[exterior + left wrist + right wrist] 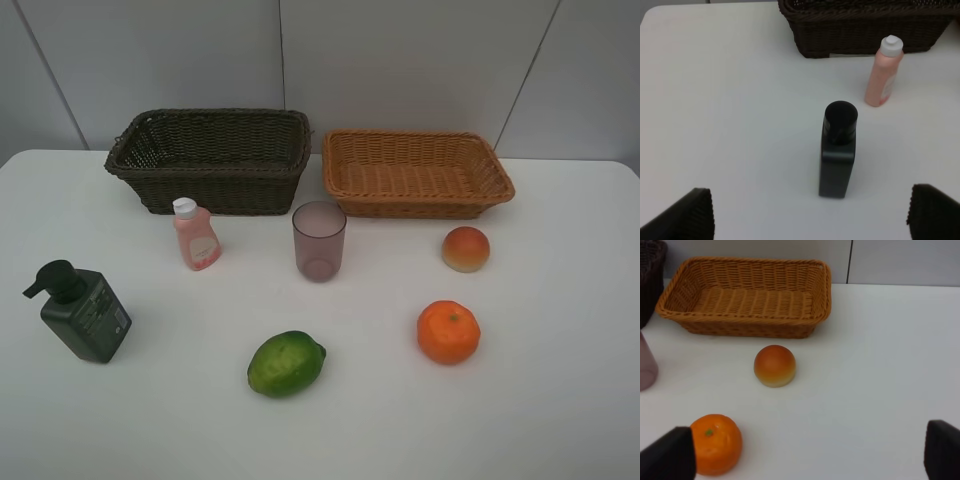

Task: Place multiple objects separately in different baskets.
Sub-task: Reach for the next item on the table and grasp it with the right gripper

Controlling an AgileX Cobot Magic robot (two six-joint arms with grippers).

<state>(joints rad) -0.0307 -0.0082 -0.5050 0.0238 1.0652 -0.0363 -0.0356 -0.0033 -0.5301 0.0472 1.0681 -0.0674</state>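
Six loose objects (286, 364), two baskets (215, 190) behind

Left gripper (811, 216), jaws wide: pump bottle (837, 165) straight ahead, bare table (715, 100) either side; pink bottle (883, 75), dark brown basket (860, 30) wall farther on. Right gripper (805, 455): orange (716, 442) just beside one finger (667, 457), peach (774, 365) ahead, tan basket (747, 327) beyond.

The white table (560, 400) carries a dark brown basket (215, 190) and an orange-tan basket (417, 207) side by side at upper centre. Below them stand a pink bottle (196, 235) and a purplish cup (319, 241). A peach (466, 249) lies at right, an orange (448, 332) at lower right, a green fruit (286, 363) at bottom centre, and a dark pump bottle (83, 313) at far left.
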